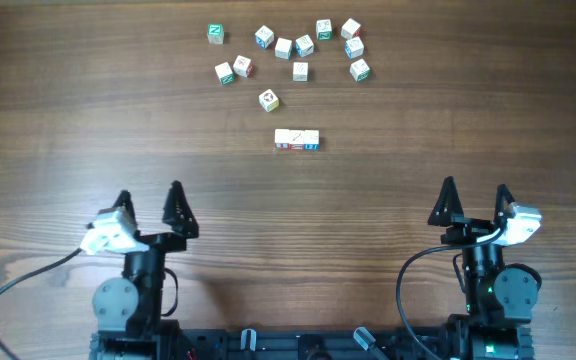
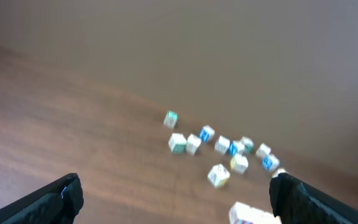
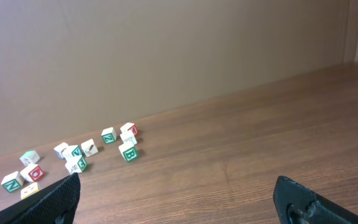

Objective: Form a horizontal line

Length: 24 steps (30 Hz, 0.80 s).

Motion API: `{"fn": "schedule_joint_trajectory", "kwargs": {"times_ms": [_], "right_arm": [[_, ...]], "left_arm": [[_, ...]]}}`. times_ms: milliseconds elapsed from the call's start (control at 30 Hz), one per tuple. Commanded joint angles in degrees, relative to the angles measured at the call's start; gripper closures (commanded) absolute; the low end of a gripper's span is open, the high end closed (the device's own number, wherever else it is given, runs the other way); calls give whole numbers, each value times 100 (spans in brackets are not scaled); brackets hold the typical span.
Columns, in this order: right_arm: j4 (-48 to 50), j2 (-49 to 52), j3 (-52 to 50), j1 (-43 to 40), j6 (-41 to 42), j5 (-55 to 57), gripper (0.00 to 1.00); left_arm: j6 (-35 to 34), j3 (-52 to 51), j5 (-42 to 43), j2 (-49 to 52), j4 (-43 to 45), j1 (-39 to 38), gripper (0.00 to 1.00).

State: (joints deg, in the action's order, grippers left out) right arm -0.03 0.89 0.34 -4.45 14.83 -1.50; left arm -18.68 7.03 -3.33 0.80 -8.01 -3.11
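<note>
The horizontal line [image 1: 297, 140] is a short row of tiny white lettered cubes touching edge to edge at the table's middle, below a loose cube [image 1: 268, 99]. Its end shows at the bottom of the left wrist view [image 2: 248, 215]. It is out of the right wrist view. My left gripper [image 1: 150, 204] is open and empty near the front left, well short of the row; in its wrist view its jaws [image 2: 176, 198] hold nothing. My right gripper [image 1: 475, 202] is open and empty at the front right, its jaws [image 3: 179, 200] over bare wood.
Several loose white lettered cubes [image 1: 303, 45] lie scattered at the back, from a green-marked one [image 1: 215, 34] to one at the right [image 1: 359, 69]. They also show in the left wrist view [image 2: 222, 145] and the right wrist view [image 3: 128, 152]. A brown wall stands behind the table.
</note>
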Motion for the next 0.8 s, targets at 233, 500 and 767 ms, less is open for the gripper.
{"fn": "schedule_joint_trajectory", "kwargs": {"times_ms": [233,500,767], "right_arm": [[13,-61,-4,-28,-90,-96,0],[13,-61,-4,-28,-90,-96,0],[13,-63,-4,-28,-87,-96,0]], "left_arm": [[199,-671,-125,-61,470,-138,0],[673,-671,94,-61,389,-140,0],[623,-671,164,-61,391,-140,0]]}}
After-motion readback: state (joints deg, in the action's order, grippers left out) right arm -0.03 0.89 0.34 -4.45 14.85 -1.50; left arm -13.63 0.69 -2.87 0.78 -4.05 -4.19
